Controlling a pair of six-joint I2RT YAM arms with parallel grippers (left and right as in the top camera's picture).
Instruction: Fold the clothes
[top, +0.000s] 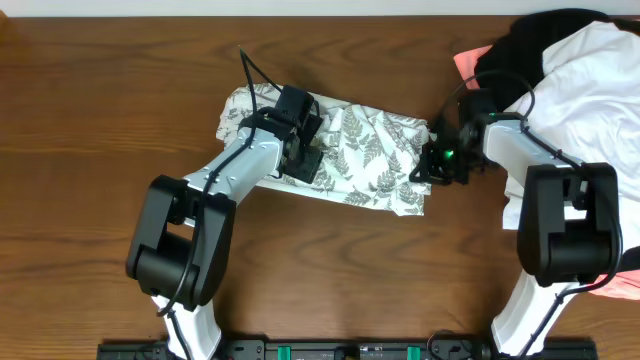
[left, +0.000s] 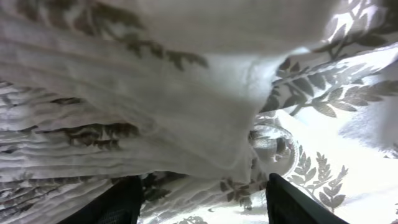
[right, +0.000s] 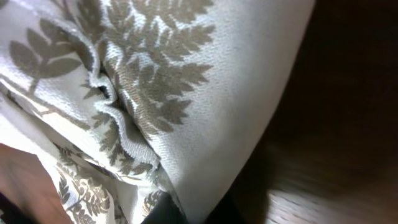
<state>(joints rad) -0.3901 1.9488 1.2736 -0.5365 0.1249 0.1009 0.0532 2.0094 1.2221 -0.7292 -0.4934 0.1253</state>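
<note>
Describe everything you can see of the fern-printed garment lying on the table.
The fern-printed garment is thin, soft-looking white fabric covered in grey-green fern leaves. It lies crumpled in a wrinkled band across the middle of the wooden table, partly folded over itself, left of the pile of other clothes. The left tool sits on its left part with fingers spread over the cloth. The right tool is closed on its right edge, where a hemmed fold bunches.
</note>
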